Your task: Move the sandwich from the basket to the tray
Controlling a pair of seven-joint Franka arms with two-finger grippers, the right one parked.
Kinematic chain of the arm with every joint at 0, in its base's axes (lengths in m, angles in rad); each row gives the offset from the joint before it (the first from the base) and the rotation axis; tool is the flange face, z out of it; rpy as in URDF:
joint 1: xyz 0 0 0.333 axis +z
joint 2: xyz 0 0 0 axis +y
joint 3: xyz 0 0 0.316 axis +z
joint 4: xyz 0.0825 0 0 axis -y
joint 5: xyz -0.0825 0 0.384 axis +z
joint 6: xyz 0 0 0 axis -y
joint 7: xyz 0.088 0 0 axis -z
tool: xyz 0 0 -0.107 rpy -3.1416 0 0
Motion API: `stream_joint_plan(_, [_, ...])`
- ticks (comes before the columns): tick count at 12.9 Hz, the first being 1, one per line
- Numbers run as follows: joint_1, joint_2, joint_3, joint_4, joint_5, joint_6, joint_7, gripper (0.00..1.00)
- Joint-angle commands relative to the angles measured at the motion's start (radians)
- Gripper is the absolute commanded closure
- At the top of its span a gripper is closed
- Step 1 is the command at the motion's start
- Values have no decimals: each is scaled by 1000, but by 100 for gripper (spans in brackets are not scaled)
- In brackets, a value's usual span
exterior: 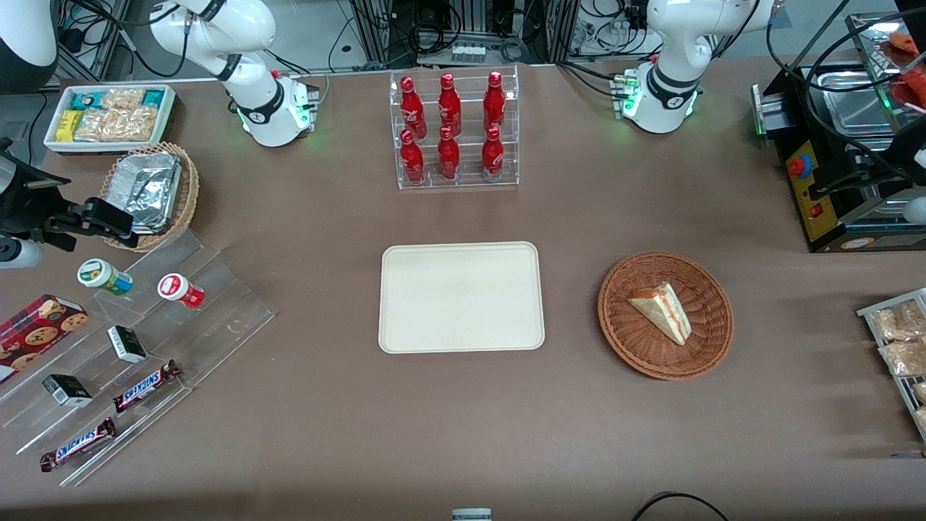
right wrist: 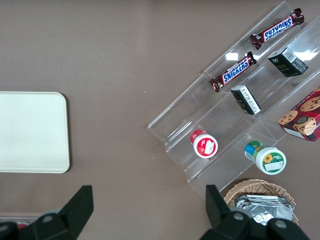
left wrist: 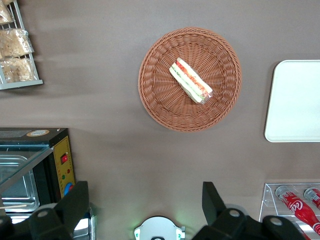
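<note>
Cut off and out of sight

We see the gripper [left wrist: 145,200] only as two spread dark fingers [left wrist: 75,202] cropped at the frame edge; the tray [left wrist: 295,102] and the snack rack [exterior: 901,347] are also cropped.

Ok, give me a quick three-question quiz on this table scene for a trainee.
1. True or false: the sandwich already lies on the tray.
2. How many red bottles stand in the clear rack?
3. The gripper hangs above the table, well clear of the basket. Its jaws are: A open, B shut on the sandwich.
Key: 1 false; 2 six; 3 A.
</note>
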Motion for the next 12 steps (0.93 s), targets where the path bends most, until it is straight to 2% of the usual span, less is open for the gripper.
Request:
stream_joint_plan(1, [-10, -4, 12, 7, -5, -5, 15, 0])
stream_joint_plan(6, [-12, 67, 12, -27, -5, 88, -66, 0])
stream_joint_plan(12, [-25, 128, 7, -346, -16, 535, -422, 0])
